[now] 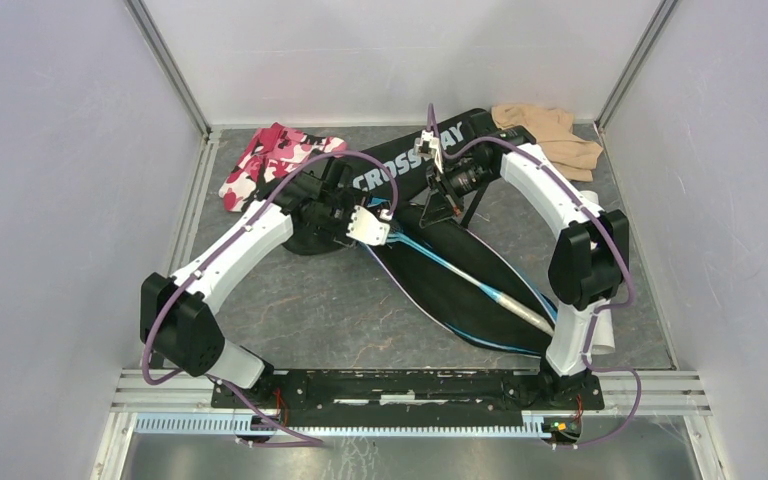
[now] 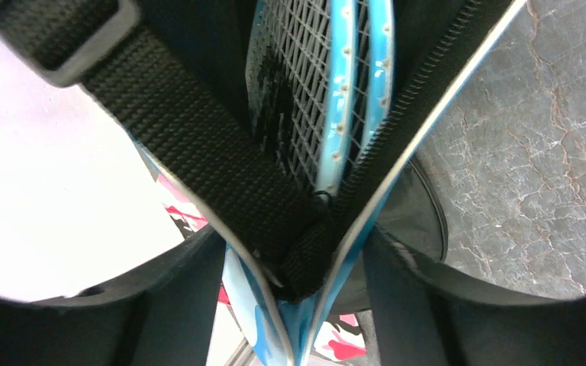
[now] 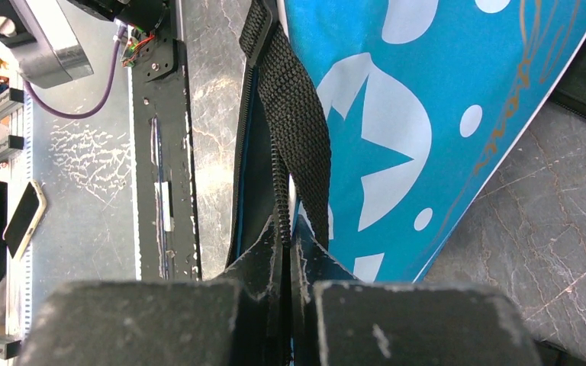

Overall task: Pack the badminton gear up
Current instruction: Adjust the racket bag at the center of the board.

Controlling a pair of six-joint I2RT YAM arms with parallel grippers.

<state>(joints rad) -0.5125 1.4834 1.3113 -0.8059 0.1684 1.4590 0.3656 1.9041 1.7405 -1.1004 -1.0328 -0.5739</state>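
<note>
One legible word: white "CROSSWAY" on black racket cover (image 1: 400, 165), far centre of table (image 1: 310, 310), partly behind arms. Gold script on blue racket cover (image 3: 442, 99), unreadable. Inside unzipped blue racket cover at table centre: blue-framed rackets (image 2: 341, 91), strung heads side by side, silver handle poking out toward right base. Left gripper (image 2: 294, 267) closing on blue racket cover's pointed end by webbing strap (image 2: 198, 145). Right gripper (image 3: 286, 255) pinched tight on its zip edge. White tube (image 1: 605, 335) beside right base.
</note>
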